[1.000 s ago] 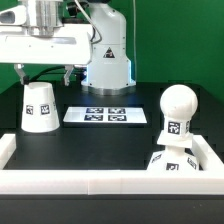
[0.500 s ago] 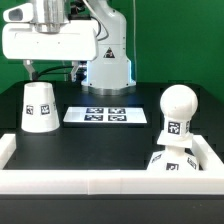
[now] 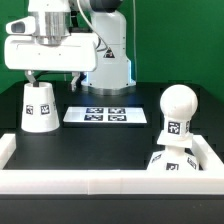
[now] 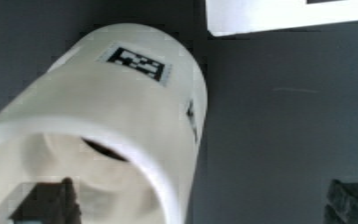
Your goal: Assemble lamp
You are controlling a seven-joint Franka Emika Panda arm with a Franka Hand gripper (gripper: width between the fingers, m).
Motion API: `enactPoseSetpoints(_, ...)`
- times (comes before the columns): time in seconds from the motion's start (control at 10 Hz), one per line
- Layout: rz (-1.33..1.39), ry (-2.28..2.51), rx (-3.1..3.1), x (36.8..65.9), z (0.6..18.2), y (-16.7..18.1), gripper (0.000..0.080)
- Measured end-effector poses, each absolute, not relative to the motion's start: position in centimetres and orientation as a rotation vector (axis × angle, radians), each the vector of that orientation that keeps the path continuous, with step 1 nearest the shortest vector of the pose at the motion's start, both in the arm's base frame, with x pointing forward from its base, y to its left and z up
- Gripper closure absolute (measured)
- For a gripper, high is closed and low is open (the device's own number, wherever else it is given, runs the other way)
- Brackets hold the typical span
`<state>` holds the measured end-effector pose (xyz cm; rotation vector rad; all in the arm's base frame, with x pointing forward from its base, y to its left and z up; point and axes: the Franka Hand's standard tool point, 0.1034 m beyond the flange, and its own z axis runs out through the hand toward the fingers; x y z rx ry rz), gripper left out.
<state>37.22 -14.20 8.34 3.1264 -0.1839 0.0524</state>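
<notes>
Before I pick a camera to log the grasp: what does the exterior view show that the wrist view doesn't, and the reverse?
Only the exterior view shows the bulb on the base at its right, the white wall in front, and the gripper hanging open at the top of the shade. Only the wrist view shows down into the shade's open top and its fingertips, one in the opening and one outside. Both show the shade and the marker board.

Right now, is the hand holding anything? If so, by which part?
Nothing is held. The hand hangs open at the top of the shade, one finger in its top opening and the other outside, not touching it. The bulb stands apart, untouched.
</notes>
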Motion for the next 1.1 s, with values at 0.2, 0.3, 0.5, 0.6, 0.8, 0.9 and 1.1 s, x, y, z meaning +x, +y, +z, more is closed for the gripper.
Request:
enactPoseSetpoints(0.2, 0.043, -0.167, 3.118, 37.13, 7.53, -13.95, 0.0101)
enactPoseSetpoints(0.3, 0.035, -0.159, 3.116, 37.08, 7.22, -13.83, 0.0101)
enactPoseSetpoints(0.5, 0.039, -0.154, 3.116, 37.36, 7.32, -13.79, 0.021)
enactPoseSetpoints(0.6, 0.038, -0.154, 3.116, 37.32, 7.29, -13.79, 0.0345)
enactPoseSetpoints(0.8, 0.036, -0.154, 3.116, 37.29, 7.25, -13.79, 0.0528)
enactPoseSetpoints(0.9, 0.036, -0.154, 3.116, 37.28, 7.24, -13.79, 0.0664)
enactPoseSetpoints(1.1, 0.042, -0.153, 3.115, 37.4, 7.32, -13.81, 0.0757)
